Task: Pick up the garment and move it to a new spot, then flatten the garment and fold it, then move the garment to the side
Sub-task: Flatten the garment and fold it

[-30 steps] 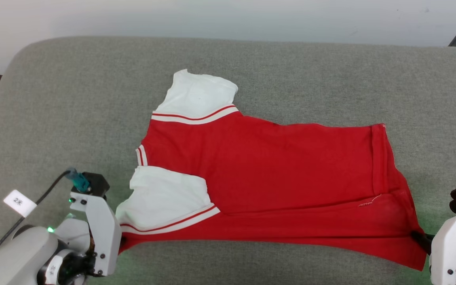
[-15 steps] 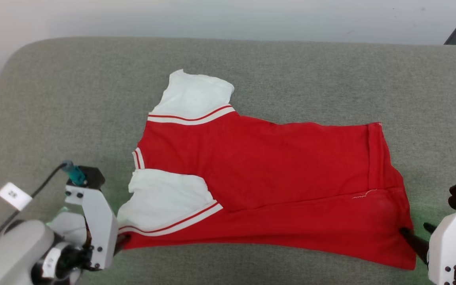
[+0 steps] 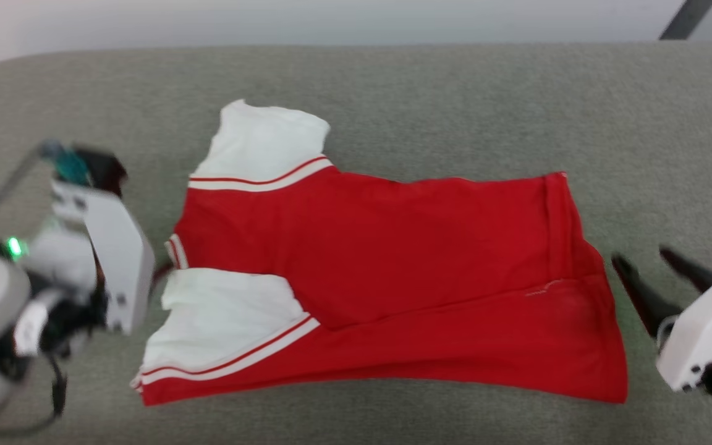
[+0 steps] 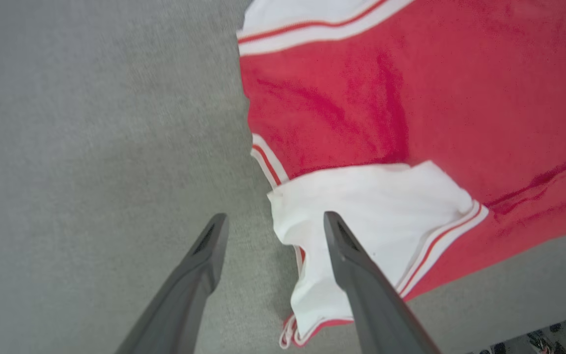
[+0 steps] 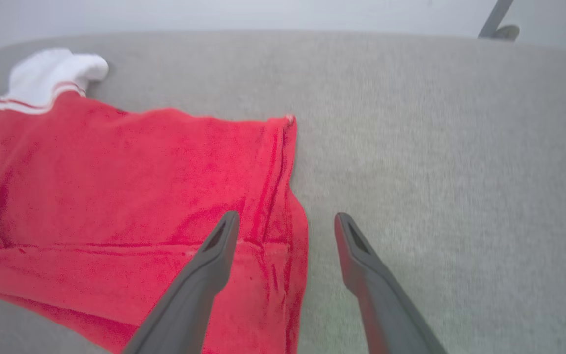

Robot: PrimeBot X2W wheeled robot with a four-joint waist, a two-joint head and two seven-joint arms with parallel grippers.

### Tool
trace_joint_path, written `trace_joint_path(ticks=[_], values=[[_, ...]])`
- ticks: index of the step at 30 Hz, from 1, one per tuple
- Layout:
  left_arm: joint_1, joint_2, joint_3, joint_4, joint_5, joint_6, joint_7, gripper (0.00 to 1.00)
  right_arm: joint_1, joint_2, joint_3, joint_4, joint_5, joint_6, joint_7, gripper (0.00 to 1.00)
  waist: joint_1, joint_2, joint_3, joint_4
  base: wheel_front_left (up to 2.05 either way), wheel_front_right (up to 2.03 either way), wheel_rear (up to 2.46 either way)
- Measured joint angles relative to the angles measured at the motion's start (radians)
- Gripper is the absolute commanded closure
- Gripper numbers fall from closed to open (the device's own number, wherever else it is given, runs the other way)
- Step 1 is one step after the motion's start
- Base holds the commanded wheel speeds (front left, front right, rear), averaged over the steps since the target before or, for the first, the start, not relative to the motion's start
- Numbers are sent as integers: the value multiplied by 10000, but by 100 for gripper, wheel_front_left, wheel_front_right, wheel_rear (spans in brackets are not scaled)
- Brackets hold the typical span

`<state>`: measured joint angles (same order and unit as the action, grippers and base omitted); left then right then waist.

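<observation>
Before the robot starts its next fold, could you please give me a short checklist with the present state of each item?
1. Left gripper open, nothing clamped: ok.
2. Right gripper open, nothing clamped: ok.
3. Garment lying wholly on the grey cushion: ok.
4. Near long side folded over the body: ok, a fold line runs along it.
5. Near sleeve smooth: not ok, its edge is rumpled.
6. Hem square to the long sides: not ok, it slants outward toward the near corner.
</observation>
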<state>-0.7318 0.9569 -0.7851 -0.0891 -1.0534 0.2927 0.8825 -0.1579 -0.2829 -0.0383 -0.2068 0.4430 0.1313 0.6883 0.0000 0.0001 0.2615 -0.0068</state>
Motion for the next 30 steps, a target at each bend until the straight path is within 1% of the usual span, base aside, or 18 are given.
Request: trace_joint_path(ticks=[2, 6, 8, 9, 12, 17, 19, 22, 27, 30], values=[[-483, -140, 151, 253, 190, -142, -221, 0, -237, 146, 104, -150, -88, 0, -769, 0, -1, 0, 107, -142, 0, 0, 0], [-1354, -589, 217, 1112, 669, -754, -673, 0, -698, 533, 357, -173, -270, 2, -2299, 0, 0, 0, 321, -491, 0, 0, 0], [-1730, -828, 226, 1628, 782, -1049, -851, 0, -841, 681, 550, -81, -372, 0, -2886, 0, -1, 0, 427, -678, 0, 0, 0], [-1905, -953, 201, 1870, 874, -1266, -953, 0, -878, 715, 658, -10, -397, 2, -3164, 0, 0, 0, 481, -773, 0, 0, 0], [-2508, -1432, 190, 2702, 1174, -1733, -1480, 0, -981, 777, 840, 184, -414, 0, -3751, 0, 0, 0, 649, -1001, 0, 0, 0], [-3463, -2155, 230, 4523, 1618, -2406, -2497, 0, -1207, 788, 1149, 401, -454, 2, -4309, 0, 0, 0, 859, -1262, 0, 0, 0], [-3782, -2339, 199, 5216, 1778, -2746, -2815, 0, -1307, 807, 1289, 410, -451, 2, -4479, 0, 0, 0, 913, -1380, 0, 0, 0], [-4176, -2537, 186, 6293, 1942, -3056, -3212, 0, -1449, 798, 1446, 418, -374, 2, -4614, 0, 0, 0, 1003, -1584, 0, 0, 0], [-4610, -2748, 52, 7892, 2063, -3471, -3359, 0, -1550, 740, 1624, 439, -299, 2, -4744, 0, 0, 0, 1213, -1945, 0, 0, 0], [-4925, -2842, 4, 8753, 2104, -3643, -3361, 0, -1560, 748, 1655, 439, -288, 2, -4773, 0, 0, 0, 1385, -2158, 0, 0, 0]])
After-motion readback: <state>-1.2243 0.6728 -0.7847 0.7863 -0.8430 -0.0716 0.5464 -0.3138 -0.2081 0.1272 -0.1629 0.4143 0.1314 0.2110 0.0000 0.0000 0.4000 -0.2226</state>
